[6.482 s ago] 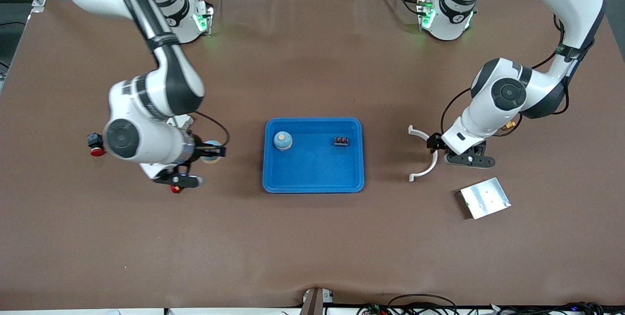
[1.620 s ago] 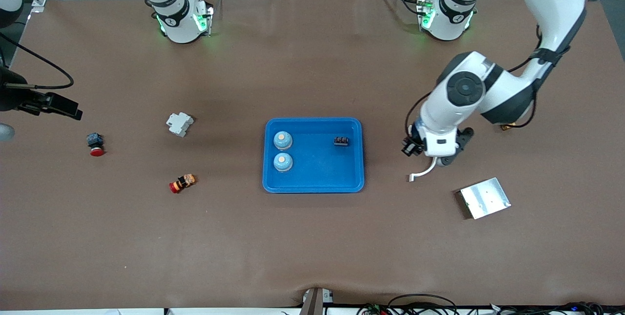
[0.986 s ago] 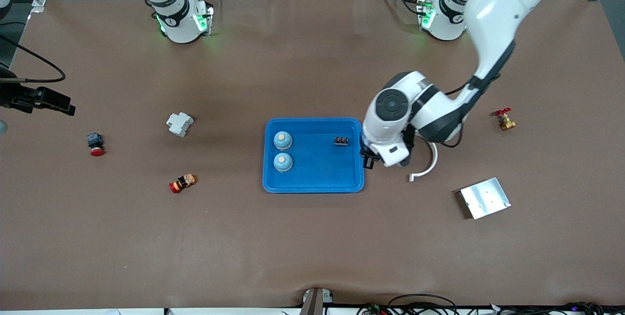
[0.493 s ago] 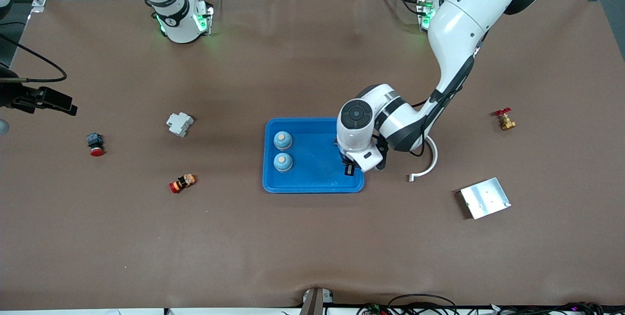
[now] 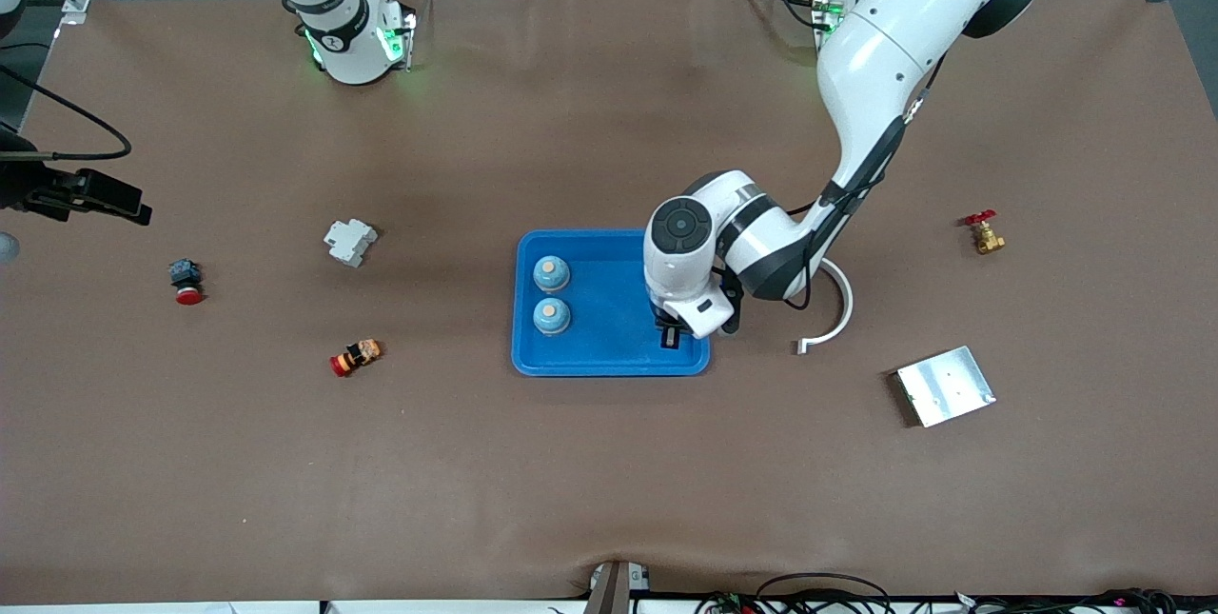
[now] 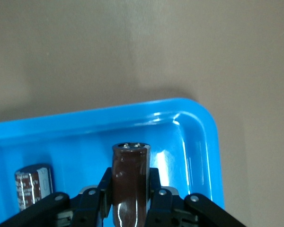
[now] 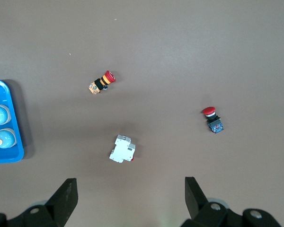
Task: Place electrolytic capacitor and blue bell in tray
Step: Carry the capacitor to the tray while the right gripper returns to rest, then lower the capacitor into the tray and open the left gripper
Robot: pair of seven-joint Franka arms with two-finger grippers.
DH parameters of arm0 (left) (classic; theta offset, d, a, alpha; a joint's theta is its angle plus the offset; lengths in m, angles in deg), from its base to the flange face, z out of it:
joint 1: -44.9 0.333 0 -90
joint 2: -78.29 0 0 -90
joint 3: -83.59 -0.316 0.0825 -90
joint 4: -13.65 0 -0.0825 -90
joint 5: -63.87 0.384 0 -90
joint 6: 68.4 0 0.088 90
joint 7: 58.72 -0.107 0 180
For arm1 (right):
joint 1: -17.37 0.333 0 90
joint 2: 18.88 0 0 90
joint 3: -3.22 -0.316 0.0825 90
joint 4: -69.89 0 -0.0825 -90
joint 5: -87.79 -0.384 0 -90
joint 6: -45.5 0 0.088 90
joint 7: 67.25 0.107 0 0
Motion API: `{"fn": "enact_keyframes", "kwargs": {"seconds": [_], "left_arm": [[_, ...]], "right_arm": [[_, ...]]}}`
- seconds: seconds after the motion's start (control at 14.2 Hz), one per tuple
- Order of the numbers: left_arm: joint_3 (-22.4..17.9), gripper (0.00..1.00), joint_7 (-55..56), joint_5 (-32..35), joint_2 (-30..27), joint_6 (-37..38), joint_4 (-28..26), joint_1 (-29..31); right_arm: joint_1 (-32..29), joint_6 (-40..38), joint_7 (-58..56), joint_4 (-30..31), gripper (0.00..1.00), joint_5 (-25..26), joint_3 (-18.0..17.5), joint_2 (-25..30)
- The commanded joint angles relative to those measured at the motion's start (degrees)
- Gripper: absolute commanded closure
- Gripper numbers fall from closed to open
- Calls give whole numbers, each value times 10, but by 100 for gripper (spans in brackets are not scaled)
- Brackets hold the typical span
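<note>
Progress is nearly complete: two round blue bells sit in the shallow bright-blue plastic tray, over which the left gripper clamps a brown cylindrical electrolytic capacitor, unreleased; the right gripper, spread empty, waits.

The tray, bottom of the left wrist frame, looks like glossy blue plastic. The capacitor in it has a shiny brown sleeve. The table is matt brown.
</note>
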Motion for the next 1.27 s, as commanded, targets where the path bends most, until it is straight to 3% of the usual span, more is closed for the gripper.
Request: {"fn": "enact_keyframes", "kwargs": {"seconds": [0.0, 0.42, 1.2], "left_arm": [[-10, 100, 11, 2, 18, -8, 26, -19], [-51, 100, 25, 1, 33, -20, 34, -60], [-57, 100, 22, 6, 45, -34, 31, -71]], "right_arm": [[-4, 0, -6, 15, 0, -7, -4, 16], [-4, 3, -9, 15, 0, -7, -5, 15], [0, 3, -9, 15, 0, -7, -6, 16]]}}
